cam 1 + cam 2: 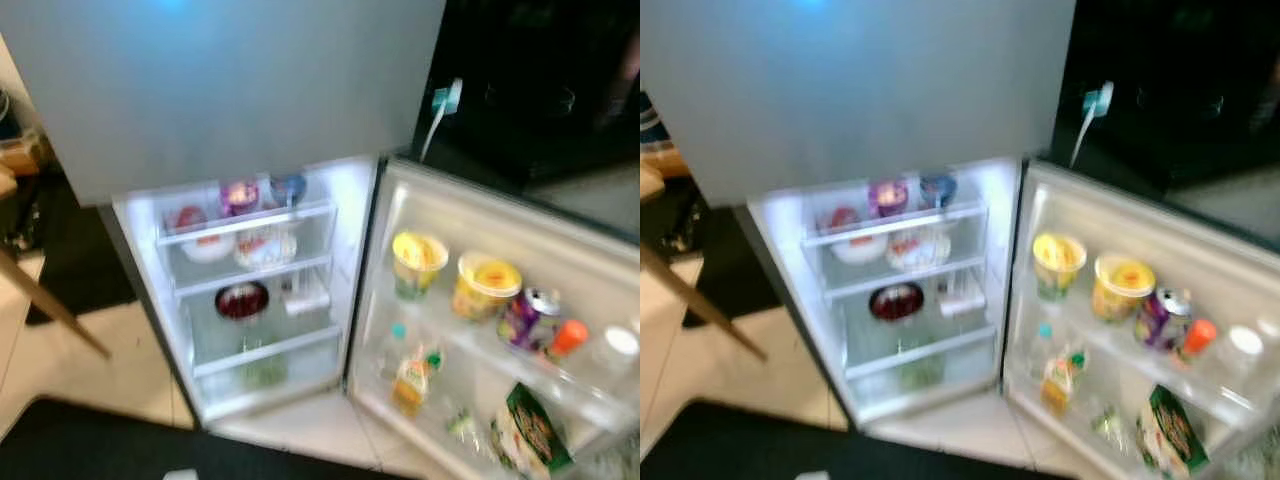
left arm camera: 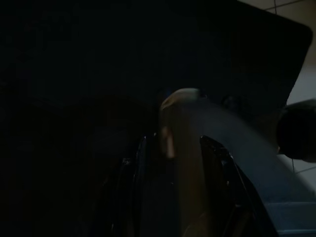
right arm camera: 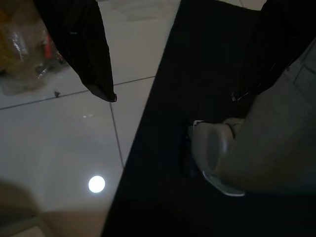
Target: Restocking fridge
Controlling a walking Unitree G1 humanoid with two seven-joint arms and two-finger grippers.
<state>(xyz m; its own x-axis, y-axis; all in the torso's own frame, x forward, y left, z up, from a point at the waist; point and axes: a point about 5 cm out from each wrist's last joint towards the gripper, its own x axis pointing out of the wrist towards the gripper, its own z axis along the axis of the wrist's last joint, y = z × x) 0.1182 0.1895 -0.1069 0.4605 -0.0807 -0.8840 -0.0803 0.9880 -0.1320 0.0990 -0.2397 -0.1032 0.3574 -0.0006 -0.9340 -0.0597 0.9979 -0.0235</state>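
Head views: the fridge (image 1: 260,300) stands open before me, bowls on its lit shelves, cups and a can (image 1: 528,312) kept in the door rack (image 1: 470,340) within easy reach.
Left wrist: my left gripper (image 2: 173,163) hangs in shade; open or closed, I cannot tell.
Right wrist: my right gripper (image 3: 173,98) hangs idle, fingers apart, over the tiled floor (image 3: 64,143) and a dark mat (image 3: 163,197).

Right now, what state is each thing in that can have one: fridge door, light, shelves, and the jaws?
Fridge door: swung fully open, to the robot's right.
Upper freezer door: closed.
Interior light: on.
Fridge shelves: stocked with bowls and tubs.
Door racks: stocked with cups, a can, bottles and a green packet.
Can: standing upright.
Right gripper: jaws open, held over the floor.
Left gripper: in the dark, jaws unclear.
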